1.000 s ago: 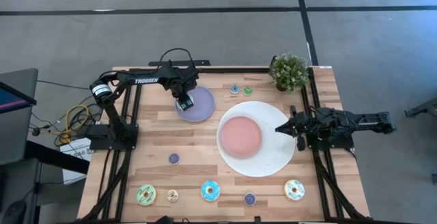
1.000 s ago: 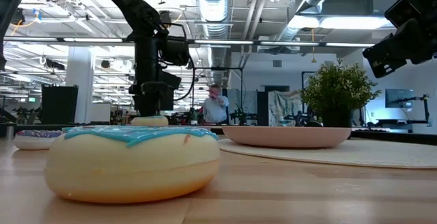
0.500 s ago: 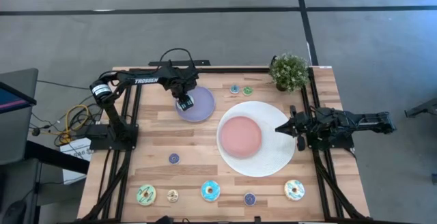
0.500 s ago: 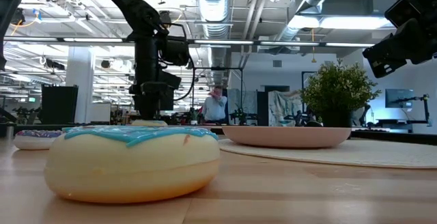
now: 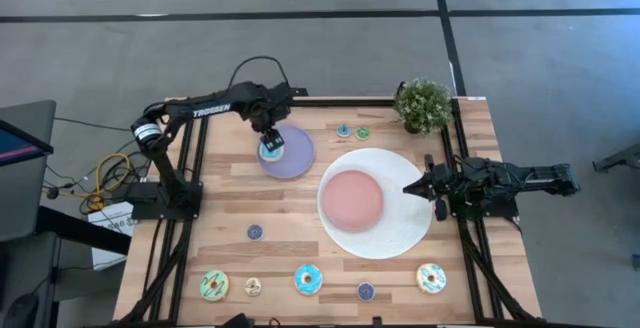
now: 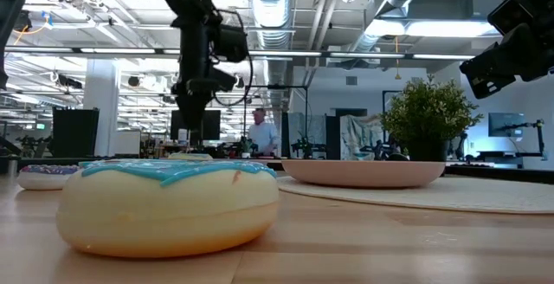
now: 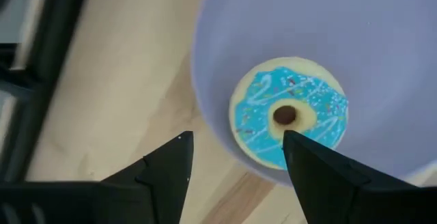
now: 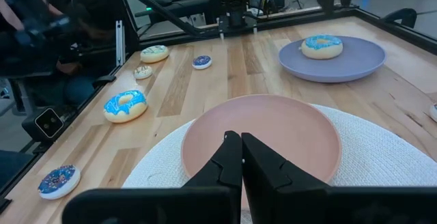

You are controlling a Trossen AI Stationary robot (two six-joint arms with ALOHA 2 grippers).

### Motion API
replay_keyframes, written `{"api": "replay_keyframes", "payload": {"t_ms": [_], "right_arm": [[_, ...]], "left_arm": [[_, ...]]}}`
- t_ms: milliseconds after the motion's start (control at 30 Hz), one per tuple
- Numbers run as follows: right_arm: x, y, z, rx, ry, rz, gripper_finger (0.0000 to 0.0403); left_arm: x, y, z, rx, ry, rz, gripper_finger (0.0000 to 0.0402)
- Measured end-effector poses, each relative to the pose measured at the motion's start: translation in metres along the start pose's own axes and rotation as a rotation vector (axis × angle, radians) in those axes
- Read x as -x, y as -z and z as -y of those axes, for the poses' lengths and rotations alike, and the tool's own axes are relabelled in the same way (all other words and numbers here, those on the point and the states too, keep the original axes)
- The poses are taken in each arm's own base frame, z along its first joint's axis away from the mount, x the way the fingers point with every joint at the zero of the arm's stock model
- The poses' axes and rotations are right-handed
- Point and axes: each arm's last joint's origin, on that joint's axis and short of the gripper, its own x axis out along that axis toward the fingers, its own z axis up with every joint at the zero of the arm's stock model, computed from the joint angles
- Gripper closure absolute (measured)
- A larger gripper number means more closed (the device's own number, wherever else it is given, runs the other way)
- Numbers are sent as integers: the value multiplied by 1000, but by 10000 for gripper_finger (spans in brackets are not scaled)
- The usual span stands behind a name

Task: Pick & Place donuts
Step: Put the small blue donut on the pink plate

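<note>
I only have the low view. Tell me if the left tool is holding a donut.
Observer: No. The left tool is open above the blue donut, which lies on the lilac plate near its rim.
Operator: Report the right tool.
Observer: The right tool is shut and empty, over the white plate, beside the pink plate.
Operator: Count the donuts along the front edge.
Observer: Five in a row, from the green donut to the rightmost donut.
</note>
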Motion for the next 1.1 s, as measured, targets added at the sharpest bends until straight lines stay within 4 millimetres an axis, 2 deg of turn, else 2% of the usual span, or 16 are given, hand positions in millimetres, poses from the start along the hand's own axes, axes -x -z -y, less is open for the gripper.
{"api": "replay_keyframes", "payload": {"t_ms": [100,200,333,433,600,767,867,1100], "right_arm": [[0,0,0,0,-1,0,403],[0,0,0,0,0,0,403],[0,0,0,0,0,0,403],[0,0,0,0,0,0,403],[0,0,0,0,0,0,403],[0,0,0,0,-1,1,403],[0,0,0,0,-1,1,403],[0,0,0,0,0,0,403]], "left_arm": [[19,2,4,3,33,79,180],[40,17,8,4,42,172,180],[65,51,11,73,81,422,180],[69,85,23,117,154,577,180],[48,136,50,152,272,801,180],[15,173,72,187,333,945,180],[1,188,80,186,349,987,180],[-15,202,92,171,359,1026,180]]}}
